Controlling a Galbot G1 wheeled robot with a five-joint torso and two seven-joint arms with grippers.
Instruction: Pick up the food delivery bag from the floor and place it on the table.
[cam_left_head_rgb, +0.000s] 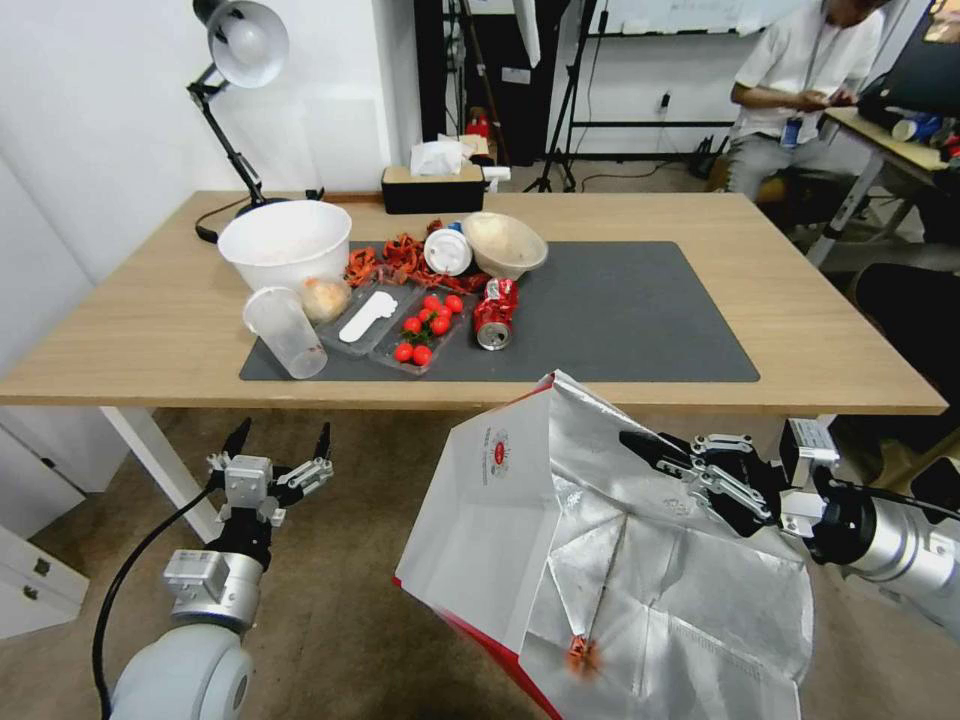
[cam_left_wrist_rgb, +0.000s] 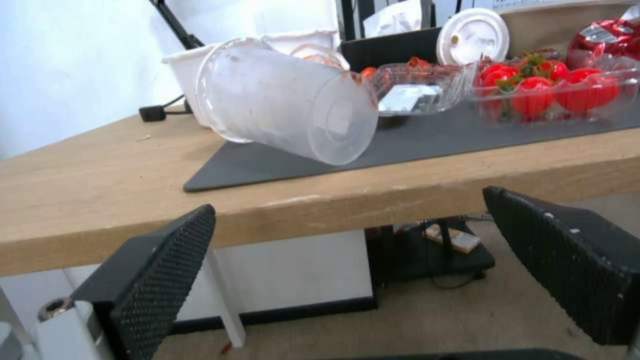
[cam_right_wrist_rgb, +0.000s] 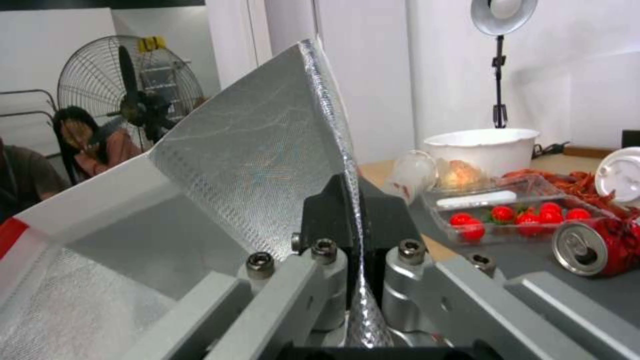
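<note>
The food delivery bag (cam_left_head_rgb: 600, 540) hangs open-mouthed below the table's front edge, white outside with a red side panel and crinkled silver foil lining. My right gripper (cam_left_head_rgb: 645, 448) is shut on the bag's foil-lined rim; the right wrist view shows that rim (cam_right_wrist_rgb: 347, 150) pinched between the black fingers (cam_right_wrist_rgb: 327, 215). The table (cam_left_head_rgb: 150, 320) has a light-wood top with a dark grey mat (cam_left_head_rgb: 620, 310). My left gripper (cam_left_head_rgb: 280, 436) hangs open over the carpeted floor (cam_left_head_rgb: 350, 600), left of the bag and below the table edge (cam_left_wrist_rgb: 133, 200), its fingers (cam_left_wrist_rgb: 160, 270) apart around nothing.
A white bowl stands at the mat's left edge; on the mat's left half lie a tipped clear cup (cam_left_head_rgb: 285, 332), a tray of tomatoes (cam_left_head_rgb: 425, 325), a crushed red can (cam_left_head_rgb: 494, 312), a brown bowl (cam_left_head_rgb: 504, 243) and a lidded cup (cam_left_head_rgb: 447, 250). A lamp (cam_left_head_rgb: 240, 60) and tissue box (cam_left_head_rgb: 433, 185) stand behind.
</note>
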